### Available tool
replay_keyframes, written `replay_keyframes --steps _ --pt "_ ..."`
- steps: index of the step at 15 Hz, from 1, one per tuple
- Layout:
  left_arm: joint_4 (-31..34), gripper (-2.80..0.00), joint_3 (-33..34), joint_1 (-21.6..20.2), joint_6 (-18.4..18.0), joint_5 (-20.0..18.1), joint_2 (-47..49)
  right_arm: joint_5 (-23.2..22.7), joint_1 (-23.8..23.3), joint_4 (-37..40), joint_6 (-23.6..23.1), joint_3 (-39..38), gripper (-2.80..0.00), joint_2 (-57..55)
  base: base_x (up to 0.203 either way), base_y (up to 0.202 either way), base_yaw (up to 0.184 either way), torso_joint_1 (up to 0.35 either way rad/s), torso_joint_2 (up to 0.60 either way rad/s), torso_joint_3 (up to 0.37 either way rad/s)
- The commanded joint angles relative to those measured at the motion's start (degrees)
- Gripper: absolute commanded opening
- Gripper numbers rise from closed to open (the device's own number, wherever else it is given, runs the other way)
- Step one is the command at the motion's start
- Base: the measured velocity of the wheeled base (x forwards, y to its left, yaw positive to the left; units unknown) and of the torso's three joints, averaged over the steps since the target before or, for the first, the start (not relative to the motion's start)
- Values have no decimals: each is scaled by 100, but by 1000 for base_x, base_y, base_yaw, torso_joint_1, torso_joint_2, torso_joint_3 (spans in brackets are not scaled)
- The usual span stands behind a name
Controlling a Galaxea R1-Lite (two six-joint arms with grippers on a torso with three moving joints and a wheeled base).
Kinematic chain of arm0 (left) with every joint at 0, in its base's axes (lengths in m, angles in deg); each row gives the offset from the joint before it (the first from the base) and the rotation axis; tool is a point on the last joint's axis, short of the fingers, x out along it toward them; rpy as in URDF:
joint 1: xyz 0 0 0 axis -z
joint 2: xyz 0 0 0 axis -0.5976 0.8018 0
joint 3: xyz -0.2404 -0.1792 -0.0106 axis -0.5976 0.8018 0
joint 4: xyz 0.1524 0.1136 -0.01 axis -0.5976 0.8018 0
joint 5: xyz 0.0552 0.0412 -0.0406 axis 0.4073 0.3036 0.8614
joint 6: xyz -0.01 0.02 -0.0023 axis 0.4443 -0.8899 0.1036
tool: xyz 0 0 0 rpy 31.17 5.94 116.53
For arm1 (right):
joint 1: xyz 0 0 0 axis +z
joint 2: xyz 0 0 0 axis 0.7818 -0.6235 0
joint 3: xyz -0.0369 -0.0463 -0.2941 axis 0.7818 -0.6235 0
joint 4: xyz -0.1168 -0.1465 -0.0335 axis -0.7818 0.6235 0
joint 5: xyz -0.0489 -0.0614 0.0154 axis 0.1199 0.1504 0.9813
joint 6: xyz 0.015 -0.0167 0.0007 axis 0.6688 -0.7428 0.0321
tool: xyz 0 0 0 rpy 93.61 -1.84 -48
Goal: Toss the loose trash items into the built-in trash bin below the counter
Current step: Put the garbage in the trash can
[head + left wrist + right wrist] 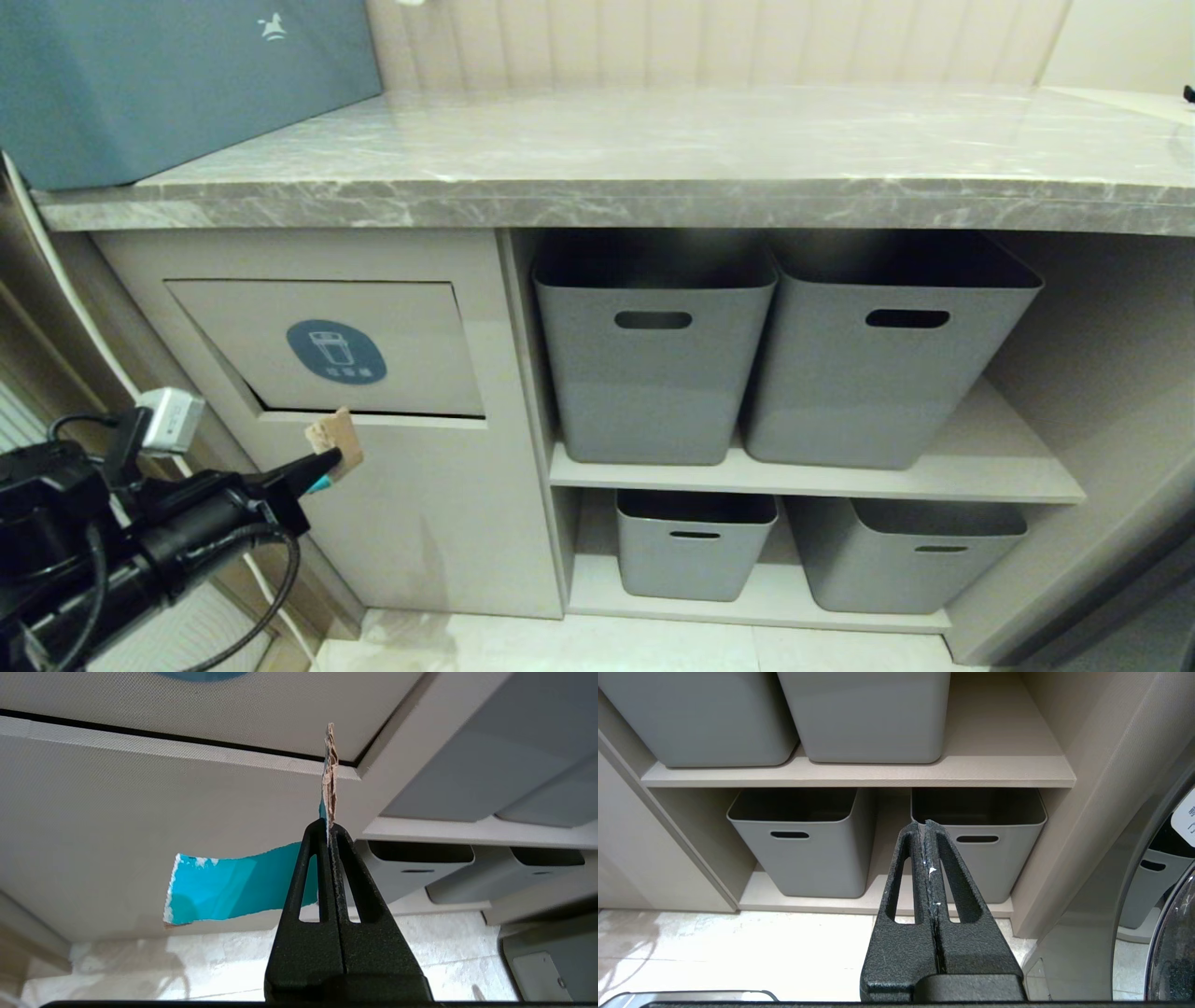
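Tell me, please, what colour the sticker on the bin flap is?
The sticker is blue with a white bin icon, clearest in the head view.

Setting: domestic utility or laundry corner, fitted cabinetry. Evidence: grey marble-look counter (653, 159) with a thick edge over beige cabinet fronts; built-in trash bin (327, 345) flap marked with a blue oval bin sticker; open shelves (980, 467) on two levels, each holding a pair of grey plastic baskets (649, 364) with slot handles. Pale tiled floor (560, 649). Ribbed light wall panelling (709, 42) behind the counter. Teal-blue box (177, 84) with white horse logo on the counter. Right wrist view shows a curved, glazed appliance door (1169, 933), possibly a washer.
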Motion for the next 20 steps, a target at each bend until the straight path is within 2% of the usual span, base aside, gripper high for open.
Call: replay_keyframes --steps 1,3,5,16,20 --pt "-305 -280 -34 -23 52 -11 499 0 1 -4 0 0 -280 -9 0 0 0 0 0 0" --pt "-913 -280 -312 -26 82 -31 1104 0 1 -4 0 0 -280 -9 0 0 0 0 0 0" --pt "-1183 -280 -773 -33 60 -50 1504 0 1 -4 0 0 -280 -9 0 0 0 0 0 0" --pt "-1231 -280 -3015 -80 65 -40 3039 0 1 -4 0 0 -280 -9 0 0 0 0 0 0" --pt "-1231 -280 -3320 -49 76 -31 3267 0 1 -4 0 0 -280 -9 0 0 0 0 0 0"
